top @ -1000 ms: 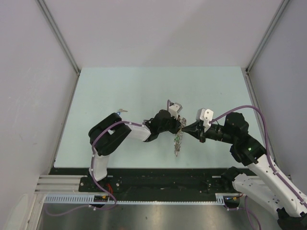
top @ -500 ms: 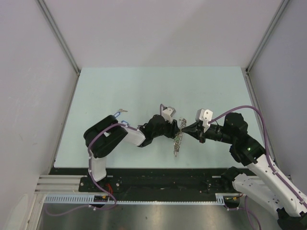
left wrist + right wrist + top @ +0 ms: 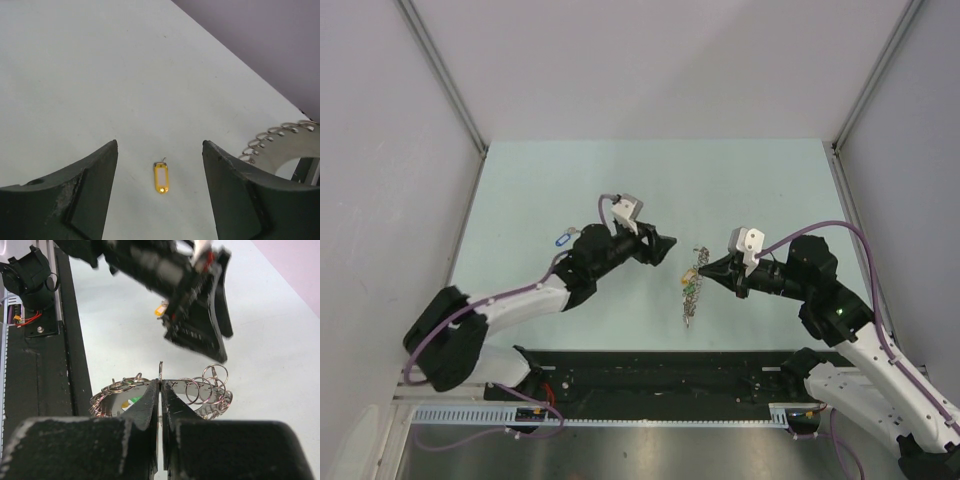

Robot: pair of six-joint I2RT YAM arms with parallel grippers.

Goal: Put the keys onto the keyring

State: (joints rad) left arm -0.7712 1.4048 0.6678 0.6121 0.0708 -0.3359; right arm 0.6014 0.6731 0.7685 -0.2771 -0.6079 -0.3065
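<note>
Left wrist view frames the job: a yellow-tagged key [image 3: 161, 178] lies flat on the table [image 3: 75, 60], centred between the 2 spread fingers of the left gripper [image 3: 159, 147]. That gripper is wide, empty and clear of the key. Part of the keyring [image 3: 280, 137] shows at the right edge of that view, near the key but apart from it. Right wrist view shows the right gripper [image 3: 160, 390] pinched tight on the keyring's rim, small split rings fanning just beyond the fingers. 1 blue-tagged key [image 3: 560, 239] lies well apart, further left on the table.

I judge the step in hand to be picking up the yellow-tagged key. To do it well, descend straight with the key centred and close across the plastic tag — it should give more to grip than thin metal, and the metal end would be left free for threading. The fingertips need to reach almost to the table, since so flat a thing slips easily. The right arm should hold the keyring steady — any sway moves the target.
</note>
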